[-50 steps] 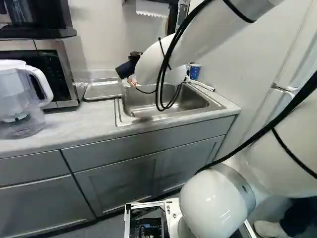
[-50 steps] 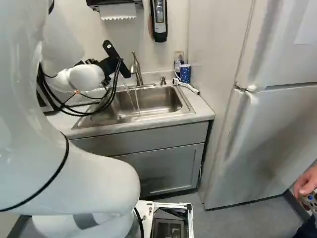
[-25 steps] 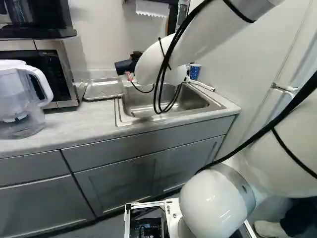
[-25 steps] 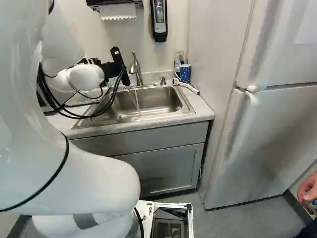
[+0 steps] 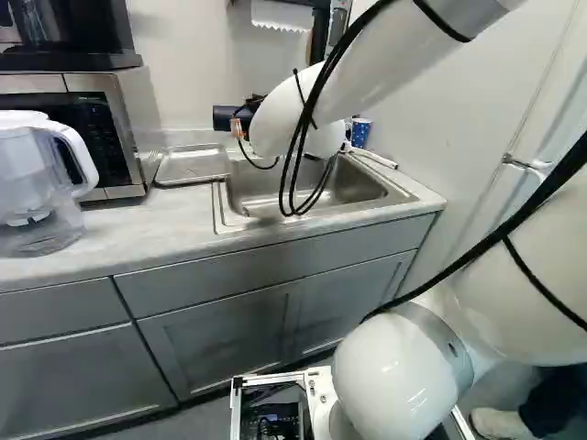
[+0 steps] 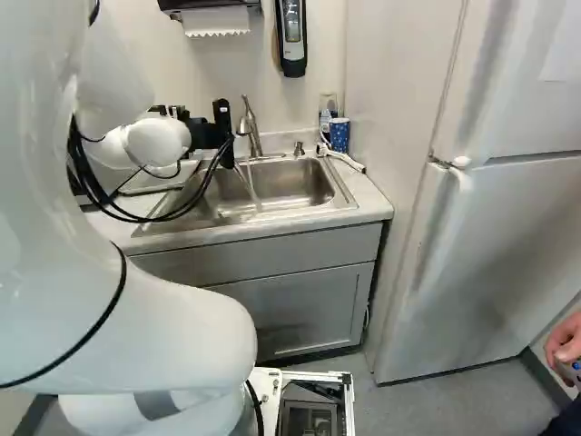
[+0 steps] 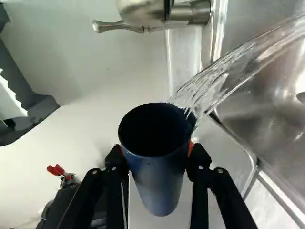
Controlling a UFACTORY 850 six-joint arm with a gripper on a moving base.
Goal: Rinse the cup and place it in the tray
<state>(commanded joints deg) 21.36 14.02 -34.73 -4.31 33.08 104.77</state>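
1 hand grips 1 cup, 1 H2O stream @ rim.

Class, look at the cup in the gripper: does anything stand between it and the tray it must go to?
Nothing visible does. The cup, gripped by the gripper, is higher than the tray. Only water meets its rim, on the sink side.

This is a kitchen — it has a sink with a tap, a big white fridge, a microwave, gray cupboards and a water jug on the counter.
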